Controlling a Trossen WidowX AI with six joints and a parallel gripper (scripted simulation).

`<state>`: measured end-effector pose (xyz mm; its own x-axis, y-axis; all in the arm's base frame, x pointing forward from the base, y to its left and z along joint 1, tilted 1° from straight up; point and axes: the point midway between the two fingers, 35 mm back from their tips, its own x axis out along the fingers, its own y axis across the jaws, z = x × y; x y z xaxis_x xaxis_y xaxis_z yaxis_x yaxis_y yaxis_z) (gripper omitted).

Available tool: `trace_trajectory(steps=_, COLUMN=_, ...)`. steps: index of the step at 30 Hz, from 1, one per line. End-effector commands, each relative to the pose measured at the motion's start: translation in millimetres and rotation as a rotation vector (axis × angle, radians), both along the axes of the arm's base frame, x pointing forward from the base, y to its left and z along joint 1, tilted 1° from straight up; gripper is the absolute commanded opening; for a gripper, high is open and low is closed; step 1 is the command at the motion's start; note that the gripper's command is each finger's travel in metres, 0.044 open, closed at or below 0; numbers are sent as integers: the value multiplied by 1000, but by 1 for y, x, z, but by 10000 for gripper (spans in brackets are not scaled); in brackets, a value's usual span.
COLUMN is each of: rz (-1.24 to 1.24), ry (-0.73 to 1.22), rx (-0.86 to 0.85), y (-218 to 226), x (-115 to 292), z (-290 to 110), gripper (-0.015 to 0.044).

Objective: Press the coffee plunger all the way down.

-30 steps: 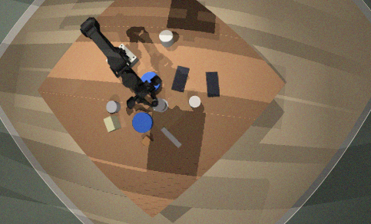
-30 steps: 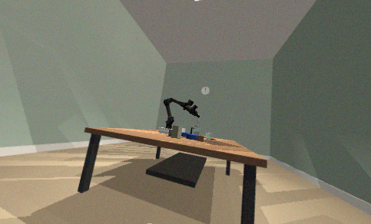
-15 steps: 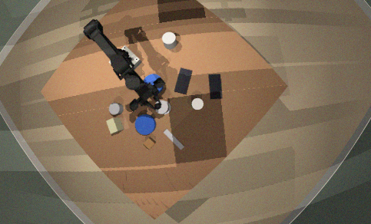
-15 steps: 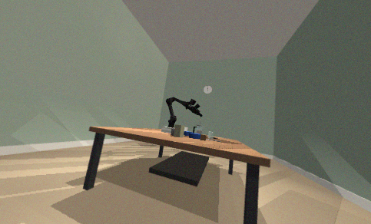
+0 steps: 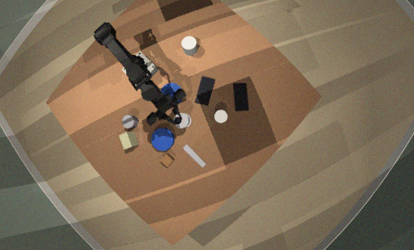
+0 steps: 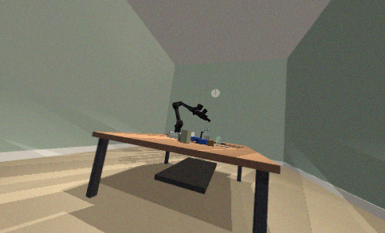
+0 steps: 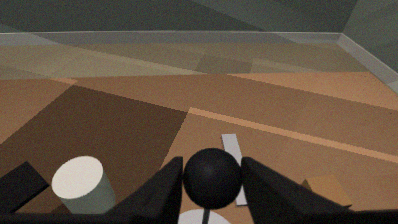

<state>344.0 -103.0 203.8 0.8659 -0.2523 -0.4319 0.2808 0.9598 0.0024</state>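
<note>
The coffee press [image 5: 184, 121] [image 6: 206, 133] stands upright near the middle of the table [image 5: 113, 180]. In the wrist view its black round plunger knob [image 7: 212, 177] sits between my two dark fingers, with the pale lid just below at the frame's bottom edge. My gripper [image 7: 211, 164] [image 5: 177, 117] [image 6: 207, 120] is shut on the knob from both sides, right above the press. The press body is mostly hidden under the gripper.
Close around the press are two blue round objects [image 5: 162, 139] [image 5: 171, 90], a white cylinder [image 5: 220, 116] [image 7: 80, 185], a grey strip [image 5: 194, 155] [image 7: 231, 146], a small orange box [image 5: 167, 160] [image 7: 325, 187], a pale box [image 5: 129, 139], a grey cylinder [image 5: 129, 122] and two dark slabs [image 5: 205, 90] [image 5: 241, 97].
</note>
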Motion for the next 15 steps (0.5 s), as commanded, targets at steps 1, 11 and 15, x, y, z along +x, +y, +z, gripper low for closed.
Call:
trace_trajectory(steps=1, rz=-1, ry=55, rx=21, y=1, x=-2, z=-27, gripper=122)
trace_trajectory(steps=11, rz=-1, ry=55, rx=21, y=0, x=1, z=-44, gripper=122)
trace_trajectory(steps=15, rz=-1, ry=55, rx=21, y=0, x=2, z=-50, gripper=122)
